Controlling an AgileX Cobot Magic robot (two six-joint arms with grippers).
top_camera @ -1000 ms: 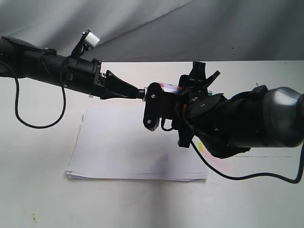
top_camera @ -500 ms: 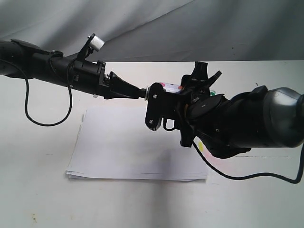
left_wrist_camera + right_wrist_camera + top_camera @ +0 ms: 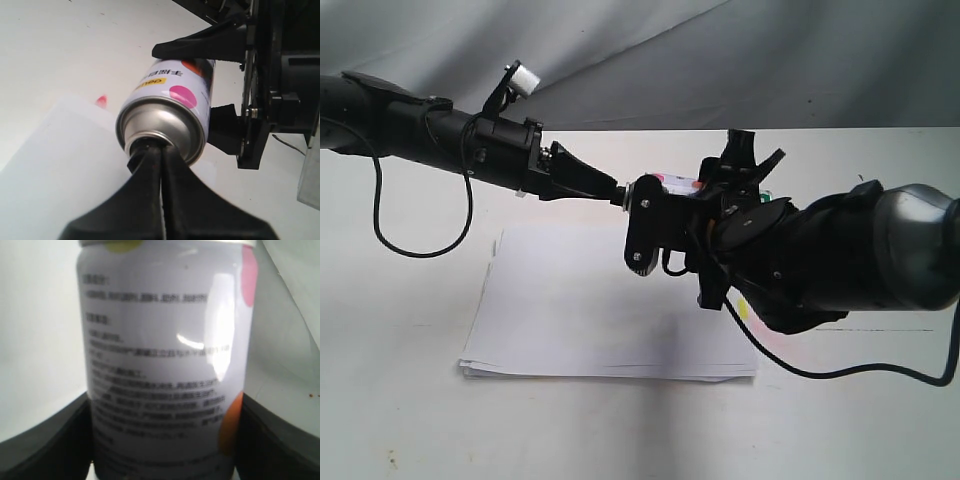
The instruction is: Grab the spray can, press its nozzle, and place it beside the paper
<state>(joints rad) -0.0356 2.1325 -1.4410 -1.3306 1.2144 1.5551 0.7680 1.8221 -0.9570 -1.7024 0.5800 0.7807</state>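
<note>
Starting from the front of the white bench (image 3: 400, 430), the paper (image 3: 590, 310) lies flat as a thin stack, with a small yellow mark (image 3: 746, 309) at its right edge. Above this edge hangs the thick right arm (image 3: 860, 260), and a black cable (image 3: 820, 372) runs from it over the bench.

Further on, the right claw (image 3: 162, 445) pinches the spray can (image 3: 172, 95) by its body. The right wrist view shows one black finger (image 3: 45, 440) on each side of the printed label, both touching it. The can is in the air, lying on its side, with its top turned to the left arm (image 3: 430, 135). In the exterior view it shows just past the far edge of the paper.

The left claw (image 3: 161, 150) has its two fingers pressed together, with only a thin line between them. Their tips sit against the middle of the silver dome of the can. The nozzle cannot be told apart from these black tips. The left arm reaches in from the left and carries a small white block (image 3: 525, 78). Behind all hangs a grey cloth (image 3: 620, 60).
</note>
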